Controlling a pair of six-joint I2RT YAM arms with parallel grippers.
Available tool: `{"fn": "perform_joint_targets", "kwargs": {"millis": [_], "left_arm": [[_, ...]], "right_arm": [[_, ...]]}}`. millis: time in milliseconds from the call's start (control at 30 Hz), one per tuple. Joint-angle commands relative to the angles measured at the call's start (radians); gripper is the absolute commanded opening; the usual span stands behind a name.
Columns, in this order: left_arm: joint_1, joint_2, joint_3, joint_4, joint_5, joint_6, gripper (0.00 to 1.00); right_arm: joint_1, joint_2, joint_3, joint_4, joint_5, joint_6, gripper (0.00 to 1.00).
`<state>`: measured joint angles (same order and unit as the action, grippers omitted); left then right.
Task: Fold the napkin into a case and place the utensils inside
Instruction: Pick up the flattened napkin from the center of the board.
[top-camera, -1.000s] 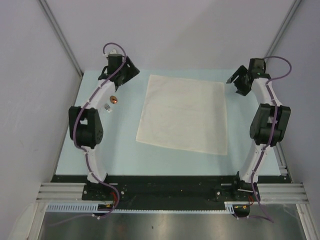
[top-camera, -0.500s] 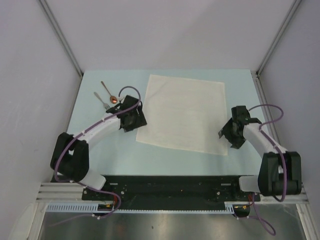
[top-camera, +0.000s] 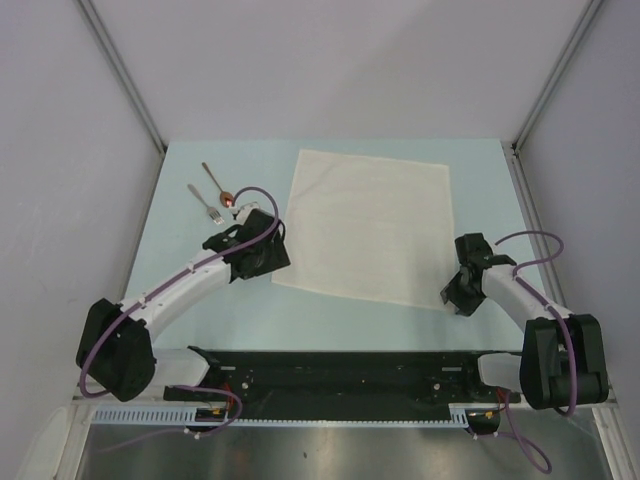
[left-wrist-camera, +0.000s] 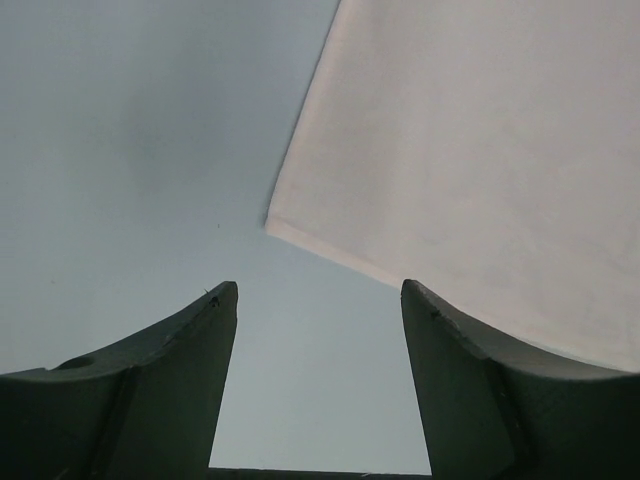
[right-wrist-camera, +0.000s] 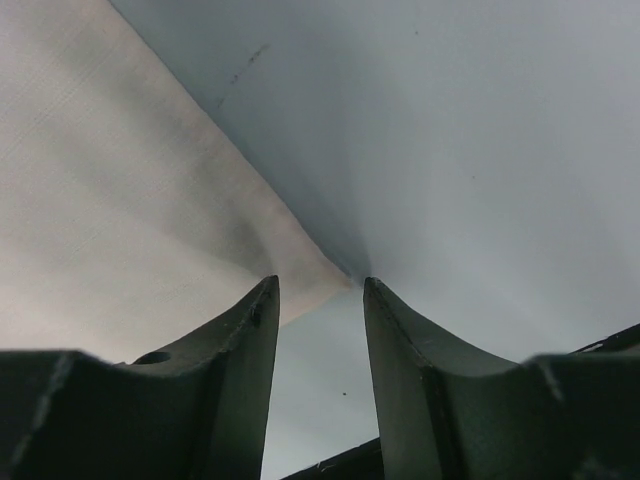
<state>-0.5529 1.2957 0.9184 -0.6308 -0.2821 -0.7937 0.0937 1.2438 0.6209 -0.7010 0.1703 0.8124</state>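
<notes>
The cream-white napkin (top-camera: 368, 225) lies flat and unfolded on the pale blue table. A silver fork (top-camera: 204, 204) and a spoon with a copper-orange bowl (top-camera: 216, 183) lie left of it. My left gripper (top-camera: 268, 258) is open and empty at the napkin's near left corner (left-wrist-camera: 272, 222), which lies just ahead of the fingers. My right gripper (top-camera: 452, 297) is open and empty at the near right corner (right-wrist-camera: 335, 282), which lies between the fingertips. No folded case shows.
Grey walls enclose the table on three sides. A black rail (top-camera: 340, 370) with the arm bases runs along the near edge. The table edge (top-camera: 520, 200) lies right of the napkin.
Both arms have swung from the far corners of the table down to the napkin's near corners. The left arm's move uncovered the fork and spoon. The napkin has not moved.
</notes>
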Motion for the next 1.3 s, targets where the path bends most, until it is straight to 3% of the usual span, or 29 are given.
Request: {"fn": "perform_joint_targets", "kwargs": {"millis": [0,267,400,500,600,900,1033,1267], "left_arm": [[-0.033,0.005,-0.030,-0.035,-0.066,-0.070,0.72],[-0.051,0.042,-0.039,-0.027,-0.060,-0.076,0.76],[-0.048,0.043,-0.061,-0.007,-0.043,-0.085,0.82],[-0.027,0.063,-0.076,0.008,-0.014,-0.105,0.84],[0.011,0.106,-0.081,0.028,0.043,-0.116,0.79],[0.027,0.223,-0.035,0.045,0.017,-0.125,0.73],[0.028,0.281,0.000,0.051,-0.019,-0.130,0.65],[0.027,0.338,0.022,0.045,-0.057,-0.133,0.64]], "right_arm": [[0.021,0.005,-0.006,0.018,0.069,0.063,0.44],[0.023,0.049,-0.024,0.080,0.098,0.047,0.41],[0.031,0.037,-0.050,0.100,0.052,0.047,0.13],[0.038,0.019,-0.052,0.095,0.052,0.053,0.06],[0.038,0.003,-0.053,0.089,0.052,0.053,0.00],[0.038,-0.027,-0.049,0.087,0.047,0.044,0.00],[0.038,-0.044,-0.050,0.084,0.057,0.041,0.00],[0.038,-0.050,-0.056,0.086,0.051,0.033,0.00]]}}
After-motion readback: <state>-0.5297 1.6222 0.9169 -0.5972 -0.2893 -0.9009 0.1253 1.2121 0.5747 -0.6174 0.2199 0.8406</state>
